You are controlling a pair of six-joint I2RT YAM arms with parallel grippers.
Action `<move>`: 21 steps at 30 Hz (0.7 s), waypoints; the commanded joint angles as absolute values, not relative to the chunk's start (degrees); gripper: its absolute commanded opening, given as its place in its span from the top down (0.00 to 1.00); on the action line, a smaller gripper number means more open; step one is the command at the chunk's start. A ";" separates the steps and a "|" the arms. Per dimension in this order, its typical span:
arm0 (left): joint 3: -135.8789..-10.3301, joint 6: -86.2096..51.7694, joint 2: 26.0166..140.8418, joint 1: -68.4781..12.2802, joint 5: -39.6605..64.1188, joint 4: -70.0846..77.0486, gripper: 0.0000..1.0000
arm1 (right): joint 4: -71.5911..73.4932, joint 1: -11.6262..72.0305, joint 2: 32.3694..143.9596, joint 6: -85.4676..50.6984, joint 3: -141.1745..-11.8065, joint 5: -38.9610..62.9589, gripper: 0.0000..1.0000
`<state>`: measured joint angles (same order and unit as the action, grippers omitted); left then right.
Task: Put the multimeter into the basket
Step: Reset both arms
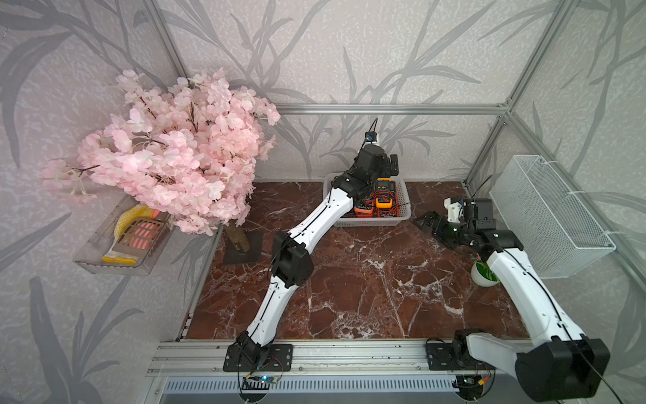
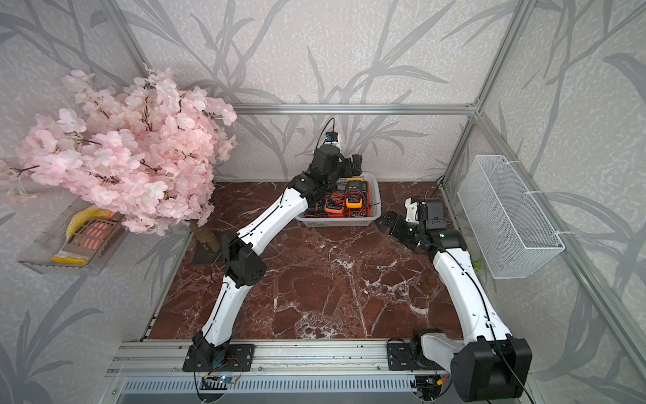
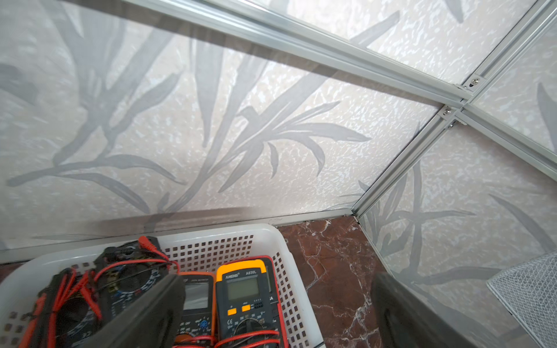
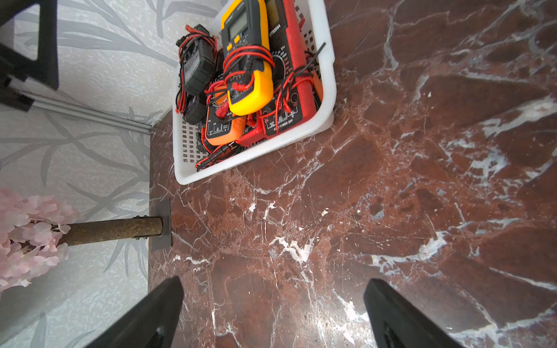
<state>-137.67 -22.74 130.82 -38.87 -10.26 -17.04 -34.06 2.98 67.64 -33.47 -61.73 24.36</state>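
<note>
I am hovering my left hand (image 3: 278, 280) over the basket (image 4: 241, 164) and my right hand (image 4: 274, 281) beside it, both open and empty, while the multimeters (image 4: 247, 60) are lying inside it, so the task looks done.

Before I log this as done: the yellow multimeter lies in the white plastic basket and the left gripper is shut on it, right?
The yellow multimeter lies in the basket, but the left gripper is open, not gripping it; the left wrist view shows this.

Multimeters (image 4: 247, 90) heaped in white basket (image 4: 329, 66), marble table (image 4: 391, 195), pincer (image 4: 274, 289) spread
</note>
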 commanded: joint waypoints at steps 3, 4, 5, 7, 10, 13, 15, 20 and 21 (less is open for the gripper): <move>-122.47 -18.70 119.07 -38.62 -14.38 -13.56 0.00 | -31.09 2.55 70.01 -31.75 -65.60 22.77 0.01; -118.54 -18.35 116.51 -38.59 -15.48 -11.95 0.00 | -30.90 2.55 70.49 -31.48 -66.06 22.56 0.01; -114.06 -18.13 113.95 -38.42 -16.36 -10.03 0.00 | -30.85 2.59 70.94 -31.20 -66.64 22.22 0.01; -106.75 -18.06 109.66 -38.00 -17.39 -7.06 0.00 | -30.75 2.46 71.69 -30.69 -67.44 21.65 0.01; -97.73 -17.52 103.50 -37.39 -19.93 -3.84 0.00 | -30.59 2.46 72.48 -29.99 -68.36 20.39 0.01; -89.81 -17.11 98.56 -36.81 -22.57 -2.01 0.00 | -30.15 2.46 72.90 -29.45 -68.69 18.48 0.01; -85.34 -16.52 95.65 -36.43 -24.53 -1.32 0.00 | -30.01 2.46 73.20 -28.97 -69.11 17.21 0.01; -73.56 -13.44 88.08 -35.89 -30.42 2.87 0.00 | -29.20 2.46 73.48 -26.78 -69.18 14.66 0.01; -71.67 -12.76 86.92 -35.84 -31.37 3.57 0.00 | -28.87 2.46 73.44 -26.27 -68.96 14.15 0.01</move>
